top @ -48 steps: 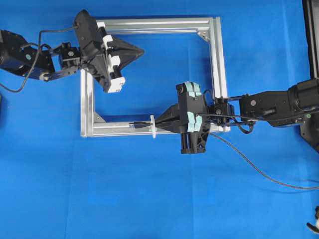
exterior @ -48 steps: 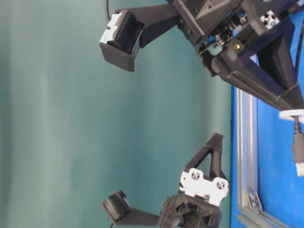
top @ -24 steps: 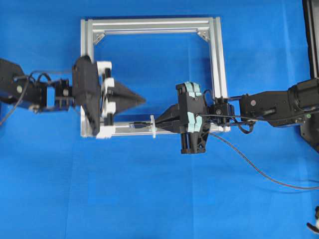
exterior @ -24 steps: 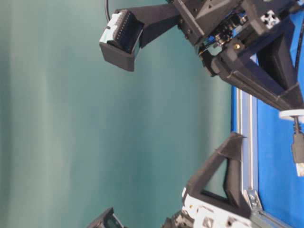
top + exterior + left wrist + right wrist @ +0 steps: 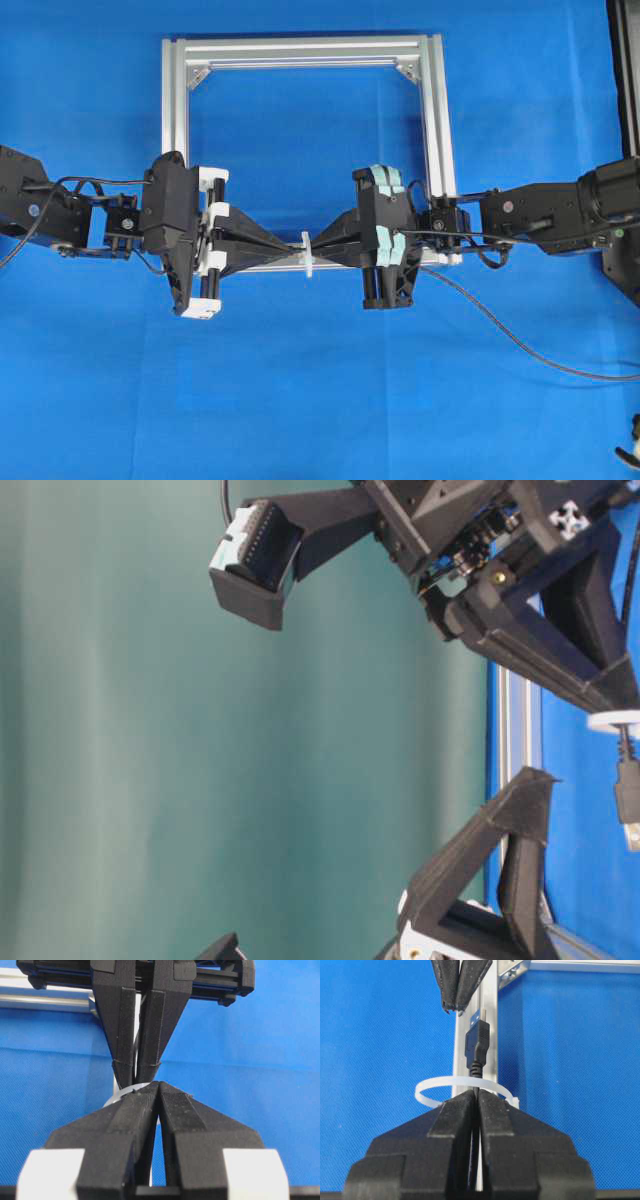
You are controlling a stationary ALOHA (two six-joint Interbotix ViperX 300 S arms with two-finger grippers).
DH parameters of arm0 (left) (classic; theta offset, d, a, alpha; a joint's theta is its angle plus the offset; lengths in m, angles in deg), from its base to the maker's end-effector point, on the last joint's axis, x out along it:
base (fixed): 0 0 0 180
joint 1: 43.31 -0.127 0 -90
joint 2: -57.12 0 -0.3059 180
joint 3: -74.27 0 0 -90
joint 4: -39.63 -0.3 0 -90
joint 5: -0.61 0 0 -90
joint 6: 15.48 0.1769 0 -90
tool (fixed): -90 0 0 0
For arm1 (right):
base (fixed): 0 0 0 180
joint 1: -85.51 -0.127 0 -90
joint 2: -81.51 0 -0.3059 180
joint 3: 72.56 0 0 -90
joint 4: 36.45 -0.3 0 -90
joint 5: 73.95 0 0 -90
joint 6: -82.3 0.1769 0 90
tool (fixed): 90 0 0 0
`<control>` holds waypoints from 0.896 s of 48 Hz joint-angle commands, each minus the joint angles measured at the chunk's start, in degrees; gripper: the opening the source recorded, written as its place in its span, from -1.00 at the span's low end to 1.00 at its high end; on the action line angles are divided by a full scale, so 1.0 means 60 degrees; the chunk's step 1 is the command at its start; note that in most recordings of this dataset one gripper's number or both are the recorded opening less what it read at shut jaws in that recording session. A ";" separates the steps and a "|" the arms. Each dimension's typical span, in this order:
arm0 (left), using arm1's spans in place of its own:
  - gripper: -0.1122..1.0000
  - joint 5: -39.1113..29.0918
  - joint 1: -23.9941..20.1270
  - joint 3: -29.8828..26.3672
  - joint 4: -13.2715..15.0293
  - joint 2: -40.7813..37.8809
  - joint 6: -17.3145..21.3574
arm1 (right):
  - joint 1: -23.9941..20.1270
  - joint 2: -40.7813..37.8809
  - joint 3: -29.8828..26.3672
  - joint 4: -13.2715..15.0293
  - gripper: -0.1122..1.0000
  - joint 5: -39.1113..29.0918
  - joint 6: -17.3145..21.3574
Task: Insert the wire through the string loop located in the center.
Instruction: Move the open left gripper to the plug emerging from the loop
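The white string loop (image 5: 308, 254) stands upright on the lower rail of the aluminium frame (image 5: 300, 48). My right gripper (image 5: 320, 249) is shut on the black wire (image 5: 520, 345), right behind the loop. In the right wrist view the wire's plug (image 5: 477, 1045) reaches through the loop (image 5: 427, 1086), beyond the right gripper (image 5: 476, 1093). My left gripper (image 5: 296, 246) is shut and empty, its tips facing the loop from the other side. Its fingers (image 5: 447, 985) end just short of the plug tip, slightly to one side. In the left wrist view the left gripper (image 5: 158, 1084) hides most of the loop (image 5: 121, 1093).
The wire trails off to the lower right over the blue cloth (image 5: 300, 400). The frame's other rails lie behind both arms. In the table-level view the plug (image 5: 628, 800) hangs below the loop (image 5: 615, 720), with a left finger (image 5: 520, 820) close by.
My left arm has swung down from the frame's top left corner to the lower rail, and its shut tips now point at the loop. The right gripper and wire have not moved.
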 commanded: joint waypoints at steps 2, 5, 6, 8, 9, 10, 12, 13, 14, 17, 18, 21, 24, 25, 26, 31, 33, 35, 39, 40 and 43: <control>-0.80 -0.0059 0.0015 -0.0190 -0.0015 0.0234 0.0044 | 0.0000 0.0117 -0.0132 0.0029 -0.83 0.0132 -0.0015; -0.80 -0.0132 0.0015 -0.0205 -0.0015 0.0220 0.0088 | 0.0000 0.0117 -0.0132 0.0015 -0.83 0.0132 -0.0015; -0.80 -0.0176 0.0015 -0.0205 -0.0015 0.0205 0.0132 | -0.0015 0.0117 -0.0146 0.0029 -0.83 0.0132 -0.0015; -0.80 -0.0234 0.0015 -0.0205 -0.0029 0.0205 0.0234 | 0.0000 0.0117 -0.0146 0.0029 -0.83 0.0132 -0.0015; -0.79 -0.0264 0.0015 -0.0205 -0.0044 0.0205 0.0278 | 0.0000 0.0117 -0.0146 0.0029 -0.83 0.0132 -0.0015; -0.79 -0.0278 0.0015 -0.0205 -0.0044 0.0205 0.0322 | 0.0000 0.0117 -0.0146 0.0029 -0.83 0.0132 -0.0015; -0.79 -0.0337 0.0044 -0.0220 -0.0044 0.0220 0.0410 | 0.0000 0.0117 -0.0146 0.0029 -0.83 0.0132 -0.0015; -0.79 -0.0352 0.0044 -0.0234 -0.0044 0.0205 0.0410 | 0.0000 0.0117 -0.0146 0.0029 -0.83 0.0132 -0.0015; -0.79 -0.0337 0.0059 -0.0234 -0.0044 0.0220 0.0410 | 0.0000 0.0117 -0.0146 0.0029 -0.83 0.0132 -0.0015; -0.79 -0.0352 0.0059 -0.0278 -0.0044 0.0190 0.0410 | 0.0000 0.0117 -0.0146 0.0029 -0.83 0.0117 -0.0015; -0.76 -0.0352 0.0059 -0.0293 -0.0044 0.0190 0.0410 | -0.0015 0.0117 -0.0146 0.0029 -0.83 0.0132 -0.0015; -0.59 -0.0366 0.0073 -0.0366 -0.0044 0.0161 0.0410 | 0.0000 0.0117 -0.0132 0.0029 -0.83 0.0132 -0.0015; -0.29 -0.0366 0.0117 -0.0410 -0.0059 0.0132 0.0425 | -0.0015 0.0117 -0.0132 0.0029 -0.83 0.0132 -0.0015; -0.17 -0.0366 0.0146 -0.0425 -0.0059 0.0117 0.0439 | 0.0000 0.0117 -0.0132 0.0029 -0.83 0.0132 -0.0015; -0.07 -0.0366 0.0161 -0.0425 -0.0044 0.0117 0.0454 | 0.0000 0.0117 -0.0132 0.0029 -0.83 0.0132 -0.0015; 0.51 -0.0366 0.0278 -0.0439 -0.0044 0.0117 0.0469 | 0.0000 0.0117 -0.0132 0.0029 -0.83 0.0132 -0.0015; 0.68 -0.0366 0.0308 -0.0410 -0.0044 0.0117 0.0469 | 0.0000 0.0117 -0.0146 0.0029 -0.83 0.0132 -0.0015; 0.80 -0.0366 0.0308 -0.0410 -0.0044 0.0117 0.0454 | 0.0000 0.0117 -0.0146 0.0029 -0.83 0.0132 -0.0015; 0.81 -0.0366 0.0308 -0.0381 -0.0044 0.0117 0.0454 | -0.0015 0.0117 -0.0146 0.0029 -0.83 0.0132 -0.0015; 0.80 -0.0381 0.0308 -0.0381 -0.0044 0.0132 0.0454 | -0.0015 0.0117 -0.0146 0.0029 -0.83 0.0132 -0.0015; 0.78 -0.0396 0.0322 -0.0396 -0.0059 0.0117 0.0454 | 0.0000 0.0117 -0.0146 0.0029 -0.83 0.0132 -0.0015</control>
